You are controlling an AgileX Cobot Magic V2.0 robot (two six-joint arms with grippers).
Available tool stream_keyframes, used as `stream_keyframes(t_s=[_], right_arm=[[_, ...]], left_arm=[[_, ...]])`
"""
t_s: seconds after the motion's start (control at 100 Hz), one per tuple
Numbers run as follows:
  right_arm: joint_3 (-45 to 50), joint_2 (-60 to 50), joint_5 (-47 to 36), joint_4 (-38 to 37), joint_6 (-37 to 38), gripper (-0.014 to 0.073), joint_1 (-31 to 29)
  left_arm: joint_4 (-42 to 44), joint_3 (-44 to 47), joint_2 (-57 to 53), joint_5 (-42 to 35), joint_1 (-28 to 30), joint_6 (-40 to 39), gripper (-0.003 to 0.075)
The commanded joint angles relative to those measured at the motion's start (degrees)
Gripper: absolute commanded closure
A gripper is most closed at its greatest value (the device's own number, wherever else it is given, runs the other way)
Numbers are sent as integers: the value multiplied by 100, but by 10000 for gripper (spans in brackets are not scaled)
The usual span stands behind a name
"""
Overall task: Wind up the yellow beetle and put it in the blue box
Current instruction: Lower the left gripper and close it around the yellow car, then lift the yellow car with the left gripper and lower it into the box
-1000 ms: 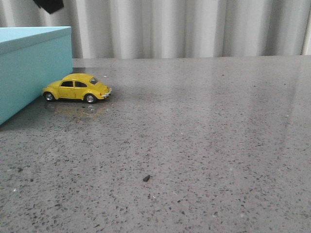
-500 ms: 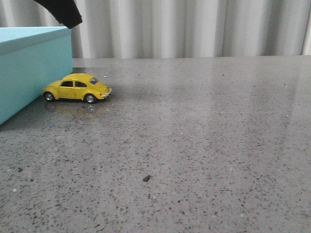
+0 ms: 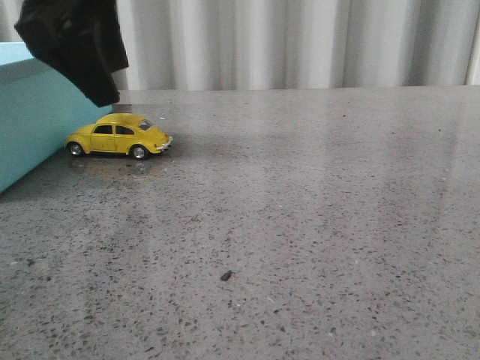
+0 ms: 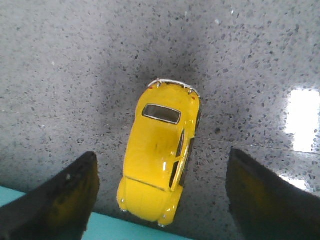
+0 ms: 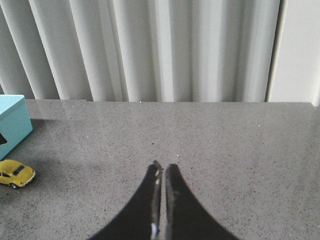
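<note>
- The box [image 3: 30, 127] stands at the far left of the table [image 3: 315, 210], only partly in the front view. Its lid is on, so opening it may be part of what is left.
- The left gripper [image 4: 160, 200] hangs above the beetle, its tip low in front of the box's far right corner in the front view. Its fingers [image 4: 60, 200] are spread wide, one to each side of the car and not touching it.
- The beetle [image 3: 118, 136] sits on all four wheels on the table, one end just beside the box wall. Nothing holds it, so by my reading no winding or lifting has begun.
- The right gripper [image 5: 161, 172] is well apart from the car, pointing over bare table toward the curtain [image 5: 160, 50], its tips pressed together and holding nothing.
- Judged from this, the task is at its start: grasping, winding and storing all remain.
</note>
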Motion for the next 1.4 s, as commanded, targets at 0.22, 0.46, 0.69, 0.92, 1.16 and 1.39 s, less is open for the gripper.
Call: stream_keyframes(t_s=[0.22,0.46,0.69,0.92,1.16,1.39], right_arm=[[79,70,-557,-70,-66,654,6],[79,70,-742,-70,-66,654,6],[79,70,-963,-70,-66,654,6],[79,70,-951,-70,-66,654,6],[79,65,-941,-70,-66,654,6],[79,65,-987,-20,-66,654,6]], left_arm=[[77,-164,-8,-358,-132,15,227],[254,-164,-3,-329,-132,15,227],[185,-164,258,-376,-160,-38,227],[385,-164,416,-470,-195,-38,227],[389,-164,482,-531,-183,-38,227],[467,-164,493,-509,-183,-38,227]])
